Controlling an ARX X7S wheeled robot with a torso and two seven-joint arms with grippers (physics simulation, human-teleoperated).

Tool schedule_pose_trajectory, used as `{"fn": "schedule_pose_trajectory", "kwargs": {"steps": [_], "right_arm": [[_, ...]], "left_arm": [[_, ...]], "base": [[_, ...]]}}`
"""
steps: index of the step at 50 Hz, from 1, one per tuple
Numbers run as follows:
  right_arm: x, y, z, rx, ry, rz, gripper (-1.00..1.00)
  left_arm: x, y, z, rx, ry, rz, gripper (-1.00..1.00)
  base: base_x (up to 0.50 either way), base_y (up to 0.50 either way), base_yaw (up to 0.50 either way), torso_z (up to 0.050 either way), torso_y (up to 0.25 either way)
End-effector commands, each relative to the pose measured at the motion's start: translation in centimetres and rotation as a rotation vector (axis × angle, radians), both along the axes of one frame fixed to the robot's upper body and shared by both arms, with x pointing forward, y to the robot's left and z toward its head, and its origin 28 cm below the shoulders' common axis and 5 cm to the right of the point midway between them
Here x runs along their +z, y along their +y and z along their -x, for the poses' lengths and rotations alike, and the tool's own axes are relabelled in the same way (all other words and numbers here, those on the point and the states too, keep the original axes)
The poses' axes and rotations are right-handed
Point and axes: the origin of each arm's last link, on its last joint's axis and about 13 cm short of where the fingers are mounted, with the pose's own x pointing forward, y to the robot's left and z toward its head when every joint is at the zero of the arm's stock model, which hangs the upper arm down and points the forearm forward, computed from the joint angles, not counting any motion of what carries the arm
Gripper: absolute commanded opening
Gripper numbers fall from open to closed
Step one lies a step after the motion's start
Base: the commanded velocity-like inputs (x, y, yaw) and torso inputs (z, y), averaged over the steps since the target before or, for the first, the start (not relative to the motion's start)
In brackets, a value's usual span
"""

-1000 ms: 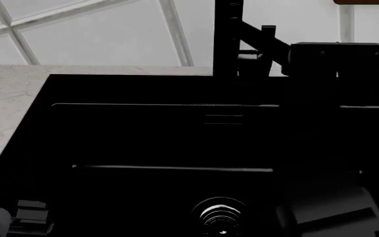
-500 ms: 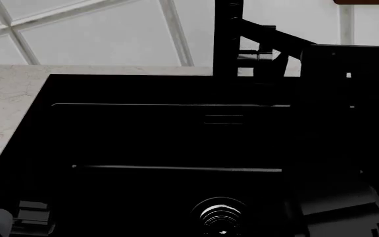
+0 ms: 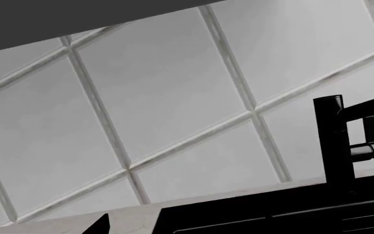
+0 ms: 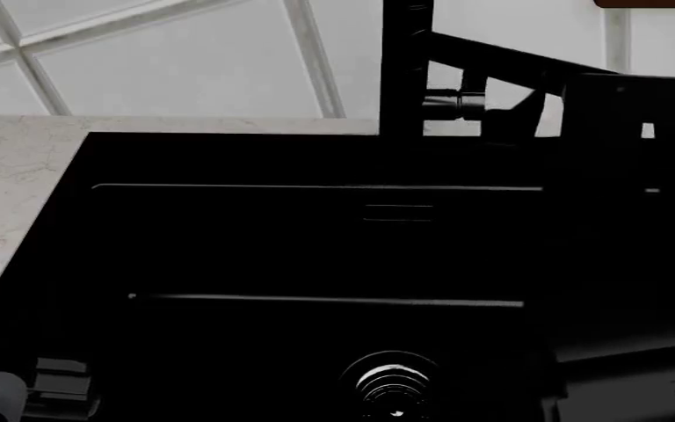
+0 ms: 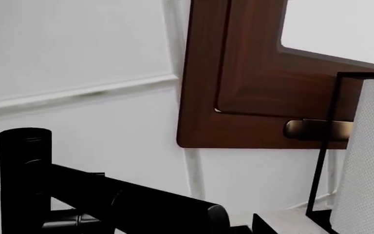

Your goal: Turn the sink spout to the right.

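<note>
The sink spout [image 4: 406, 66] is a slim black column behind the sink [image 4: 256, 246]. Its thin arm [image 4: 502, 60] reaches out to the right. My right gripper [image 4: 619, 105] is a black bulk at the arm's far end. In the right wrist view the column [image 5: 25, 180] and the arm [image 5: 141, 204] fill the lower part. The arm lies across my right gripper [image 5: 178, 229], which is open; one fingertip [image 5: 265, 225] shows just beyond the arm's end. My left gripper [image 4: 50, 382] rests low at the sink's near left corner, open and holding nothing.
The round silvery drain [image 4: 390, 387] lies in the basin's near part. Pale stone counter [image 4: 10, 193] borders the sink on the left. A small lever handle [image 4: 460, 101] sticks out of the column. A brown wooden frame [image 5: 239, 97] and a white roll in a black stand [image 5: 369, 161] are to the right.
The spout's arm has swung further to the right. My right gripper has moved right along with it. The left arm has stayed still.
</note>
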Motion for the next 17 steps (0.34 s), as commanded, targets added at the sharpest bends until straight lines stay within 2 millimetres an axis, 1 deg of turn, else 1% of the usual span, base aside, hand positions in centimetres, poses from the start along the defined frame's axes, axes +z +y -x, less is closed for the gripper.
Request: {"fn": "schedule_pose_trajectory", "kwargs": {"steps": [1,17], "right_arm": [[0.1,-0.5,-0.2,-0.025,-0.001,0.0,1.0],[0.8,-1.1,-1.2,-0.039,0.012,0.023,1.0]], "left_arm": [[0.0,0.0,0.0,0.0,0.0,-0.002,1.0],[-0.1,0.0,-0.1,0.0,0.002,-0.005,1.0]], "base": [[0.0,0.0,0.0,0.0,0.0],[0.0,0.0,0.0,0.0,0.0]]}}
